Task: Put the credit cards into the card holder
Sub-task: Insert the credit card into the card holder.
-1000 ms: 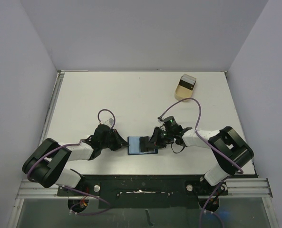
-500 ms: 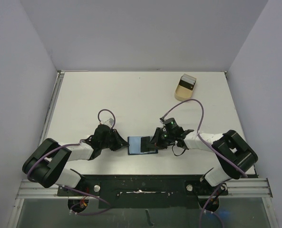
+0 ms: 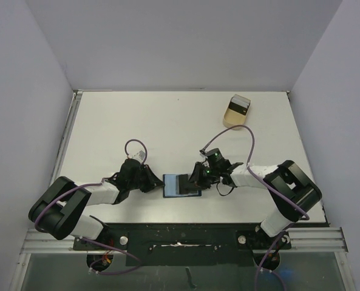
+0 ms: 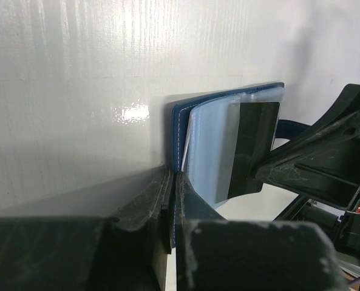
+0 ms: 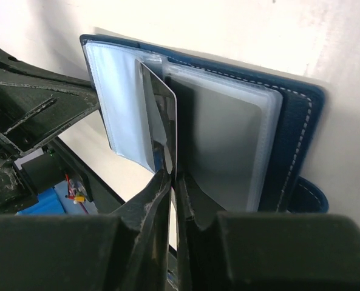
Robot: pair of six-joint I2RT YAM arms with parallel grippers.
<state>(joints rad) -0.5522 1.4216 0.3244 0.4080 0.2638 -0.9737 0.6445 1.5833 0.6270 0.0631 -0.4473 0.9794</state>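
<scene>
The navy card holder [image 3: 181,185] lies open near the table's front edge, its clear pocket sleeves showing. My left gripper [image 3: 157,184] is shut on its left cover edge [image 4: 178,136]. My right gripper [image 3: 193,180] is shut on a black credit card [image 5: 161,118], held on edge between the sleeves [image 5: 225,142]. The card [image 4: 251,148] is dark against the pale sleeves in the left wrist view. More cards [image 3: 239,105] lie in the tan dish [image 3: 234,115] at the back right.
The dish stands far from both arms near the back right corner. Grey walls close the table on three sides. A black rail [image 3: 180,233] runs along the front edge by the arm bases.
My right gripper has shifted slightly with the card over the open holder. The left gripper and the holder have stayed put.
</scene>
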